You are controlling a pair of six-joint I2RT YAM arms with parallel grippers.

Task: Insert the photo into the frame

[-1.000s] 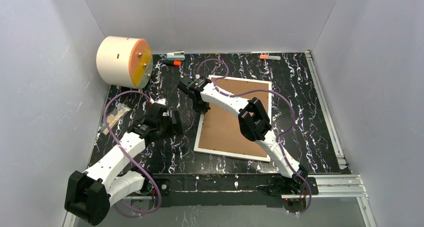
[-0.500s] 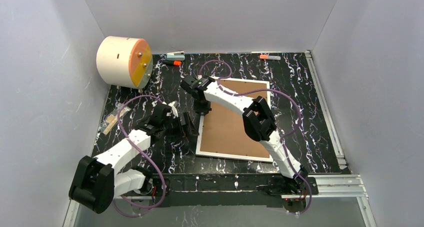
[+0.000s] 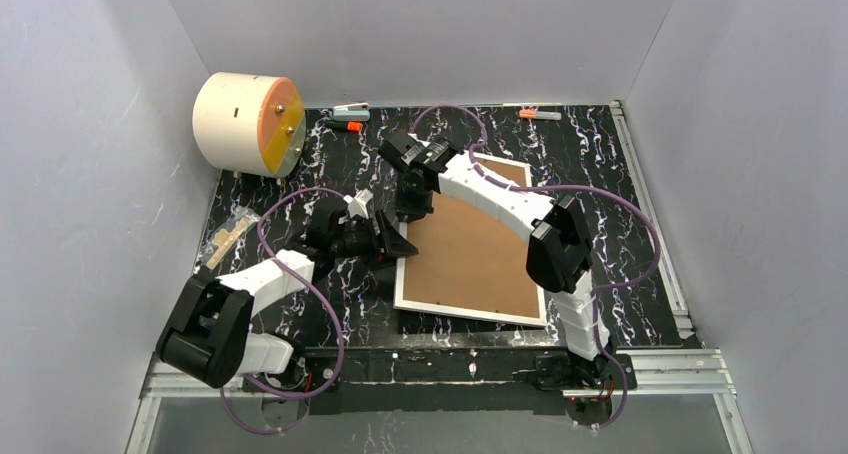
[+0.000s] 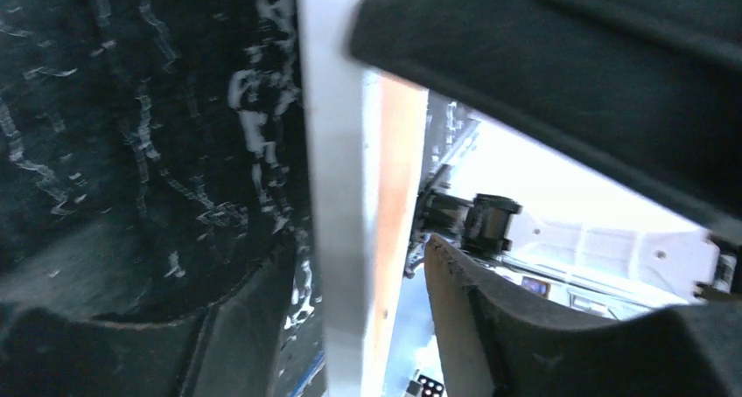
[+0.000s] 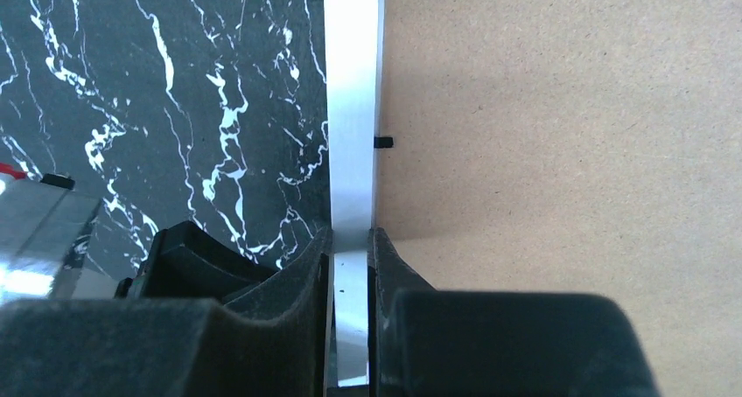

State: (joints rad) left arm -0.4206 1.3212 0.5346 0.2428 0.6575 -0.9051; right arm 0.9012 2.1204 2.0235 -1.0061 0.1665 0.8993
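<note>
Top external | black white-veined marble tabletop (image 3: 590,144) — grey walls (image 3: 420,34) | frame (image 3: 470,254) back-up

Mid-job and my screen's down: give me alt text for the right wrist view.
The right arm's jaws are clamped on the thin edge of the white rectangular picture frame. Its brown board back fills the right side, with a small black tab at its border; the black white-veined table lies to the left.
</note>
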